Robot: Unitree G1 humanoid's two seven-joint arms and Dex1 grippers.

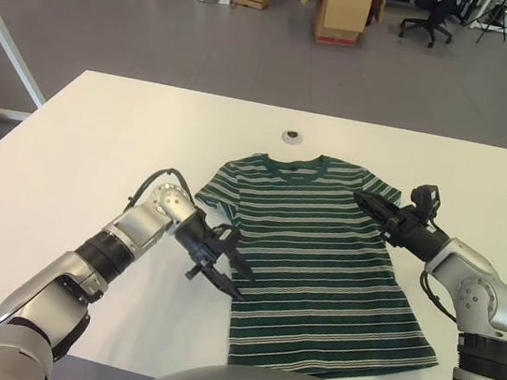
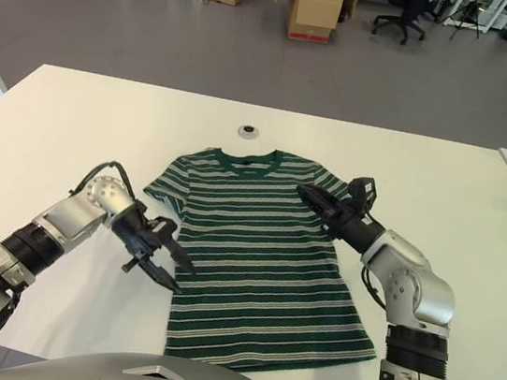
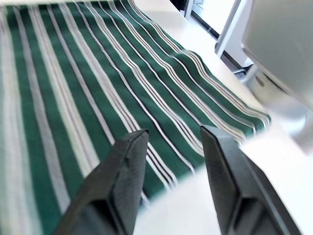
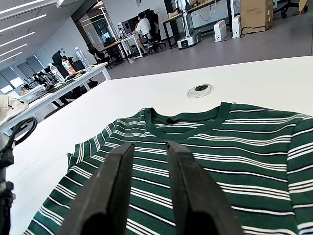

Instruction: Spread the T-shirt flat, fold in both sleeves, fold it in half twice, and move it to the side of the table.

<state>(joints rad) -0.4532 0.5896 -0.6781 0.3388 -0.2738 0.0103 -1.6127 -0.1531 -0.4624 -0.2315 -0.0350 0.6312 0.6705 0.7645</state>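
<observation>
Green striped T-shirt [image 1: 320,256] lies flat mid-frame on the table [image 1: 99,149].
Left end effector [image 1: 217,282], open, is at its lower-left edge; right end effector [image 1: 365,202], a little open, is over its upper-right sleeve.

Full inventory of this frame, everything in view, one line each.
T-shirt: 1, green with white stripes, spread flat at the table's middle, collar away from the robot
Table: 1, white, under the shirt
Round disc: 1, grey, on the table just beyond the collar
Cardboard box: 1 open, brown, on the floor behind
Office chairs: several, black, on the floor behind
Left gripper: 1, black, open, at the shirt's left edge
Right gripper: 1, black, open, over the shirt's right sleeve
</observation>
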